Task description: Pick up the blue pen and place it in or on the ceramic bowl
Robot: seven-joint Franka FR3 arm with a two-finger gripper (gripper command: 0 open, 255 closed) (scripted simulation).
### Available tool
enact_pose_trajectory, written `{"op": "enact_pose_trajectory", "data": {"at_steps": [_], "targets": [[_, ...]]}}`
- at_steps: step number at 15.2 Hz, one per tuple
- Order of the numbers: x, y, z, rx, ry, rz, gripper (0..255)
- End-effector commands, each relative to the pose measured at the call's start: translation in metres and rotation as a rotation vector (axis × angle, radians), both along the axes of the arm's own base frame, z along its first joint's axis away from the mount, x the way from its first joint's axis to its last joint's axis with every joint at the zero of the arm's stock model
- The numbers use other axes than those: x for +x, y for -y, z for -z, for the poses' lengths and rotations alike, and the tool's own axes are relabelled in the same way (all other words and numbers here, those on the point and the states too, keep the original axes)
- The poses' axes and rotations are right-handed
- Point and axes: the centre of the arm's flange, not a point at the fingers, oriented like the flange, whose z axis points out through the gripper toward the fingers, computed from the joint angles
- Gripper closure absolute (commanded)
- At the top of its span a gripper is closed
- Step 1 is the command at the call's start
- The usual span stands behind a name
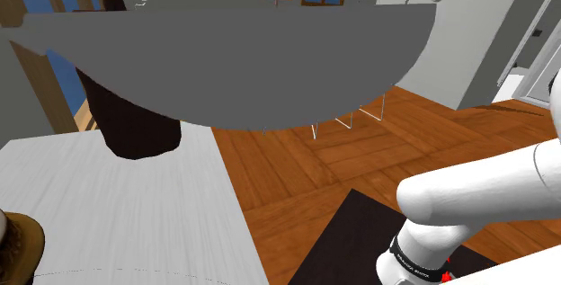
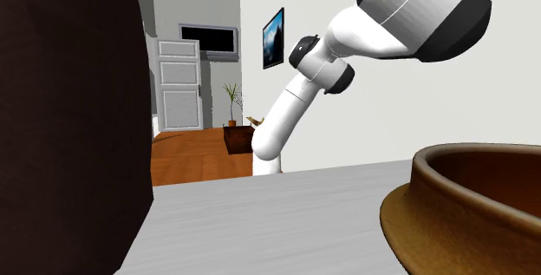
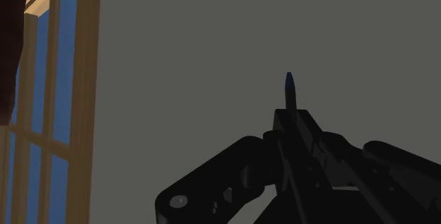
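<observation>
In the wrist view my black gripper point(image 3: 290, 121) is shut on the blue pen point(image 3: 288, 88). Only the pen's dark blue tip sticks out past the fingers, and a plain grey wall lies behind it. The brown bowl point(image 2: 472, 208) stands on the white table, large at the second exterior view's right. Its rim also peeks in at the shoulder view's lower left corner point(image 1: 20, 243). My white arm point(image 2: 290, 113) rises behind the table in the second exterior view, with a big elbow joint point(image 2: 420, 13) at the top right.
A tall dark brown object point(image 1: 135, 117) stands on the white table point(image 1: 126, 211) and fills the second exterior view's left point(image 2: 69, 117). A broad grey shape point(image 1: 234, 58) hangs across the top of the shoulder view. Wooden floor point(image 1: 315, 162) lies beyond the table's edge. A wood-framed window point(image 3: 53, 102) is beside the grey wall.
</observation>
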Motion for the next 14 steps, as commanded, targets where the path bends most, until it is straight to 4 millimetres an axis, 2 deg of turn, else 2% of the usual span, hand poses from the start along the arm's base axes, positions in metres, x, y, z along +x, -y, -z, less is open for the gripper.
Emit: {"op": "enact_pose_trajectory", "data": {"at_steps": [1, 11, 14], "targets": [[0.0, -0.002, 0.01, 0.0, -0.001, 0.0, 255], [0.0, -0.002, 0.064, 0.0, -0.001, 0.0, 255], [0.0, -0.002, 0.064, 0.0, -0.001, 0.0, 255]]}}
